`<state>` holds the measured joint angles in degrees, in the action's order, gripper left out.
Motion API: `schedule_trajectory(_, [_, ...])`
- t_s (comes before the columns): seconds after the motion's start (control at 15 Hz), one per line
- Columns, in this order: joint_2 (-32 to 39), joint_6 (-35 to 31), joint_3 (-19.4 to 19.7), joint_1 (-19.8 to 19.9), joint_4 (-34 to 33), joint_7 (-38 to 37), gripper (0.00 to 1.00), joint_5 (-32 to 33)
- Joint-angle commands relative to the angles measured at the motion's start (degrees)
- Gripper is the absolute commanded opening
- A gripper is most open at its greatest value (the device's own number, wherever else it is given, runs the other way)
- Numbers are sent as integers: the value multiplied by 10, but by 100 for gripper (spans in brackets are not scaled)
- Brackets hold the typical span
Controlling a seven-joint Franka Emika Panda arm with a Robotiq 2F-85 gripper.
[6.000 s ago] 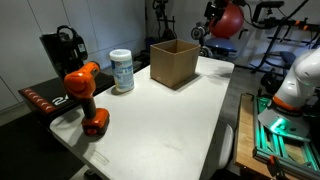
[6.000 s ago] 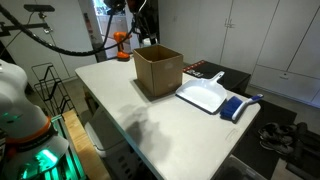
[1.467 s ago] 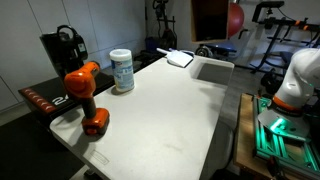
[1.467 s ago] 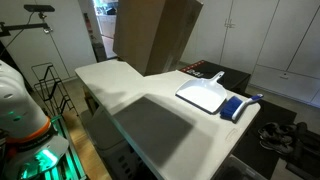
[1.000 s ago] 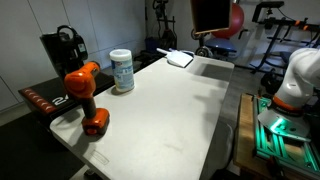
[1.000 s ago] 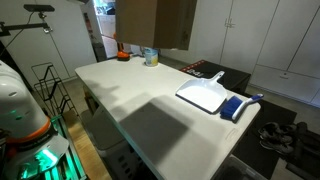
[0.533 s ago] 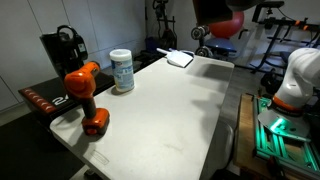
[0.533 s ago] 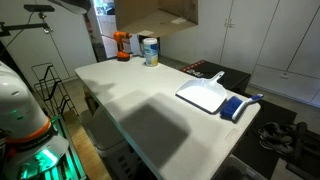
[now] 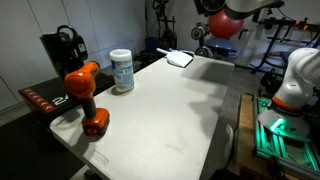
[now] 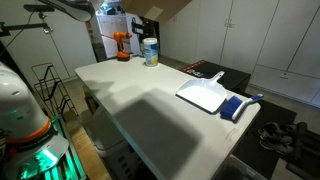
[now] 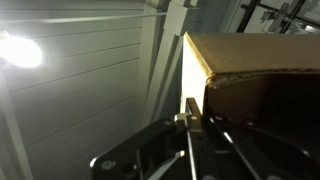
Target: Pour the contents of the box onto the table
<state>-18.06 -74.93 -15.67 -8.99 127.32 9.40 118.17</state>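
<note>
The brown cardboard box (image 11: 262, 58) hangs high over the table, and only its lowest part (image 10: 168, 7) shows at the top edge of an exterior view. In the wrist view my gripper (image 11: 192, 108) is shut on the box's side wall, with the wall's edge clamped between the fingers. The box's inside is dark and its contents are hidden. The white table (image 9: 170, 110) (image 10: 140, 110) lies below, and nothing from the box shows on it.
An orange drill (image 9: 82, 95) and a wipes canister (image 9: 121, 70) stand at one end of the table, next to a black machine (image 9: 62, 48). A white dustpan (image 10: 205, 96) and a blue brush (image 10: 236, 107) lie at the table's other side.
The box has kept rising with my gripper and has left one exterior view and almost left the other at the top. The drill and canister behind it now show.
</note>
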Motion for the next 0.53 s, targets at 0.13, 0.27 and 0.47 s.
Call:
schedule_trajectory(0.13, [-17, 3, 4, -9, 18, 37, 1, 20])
schedule_trajectory(0.27, [-18, 3, 4, -8, 18, 44, 1, 23])
schedule_trajectory(0.47, [-24, -8, 2, 1, 33, 48, 1, 86])
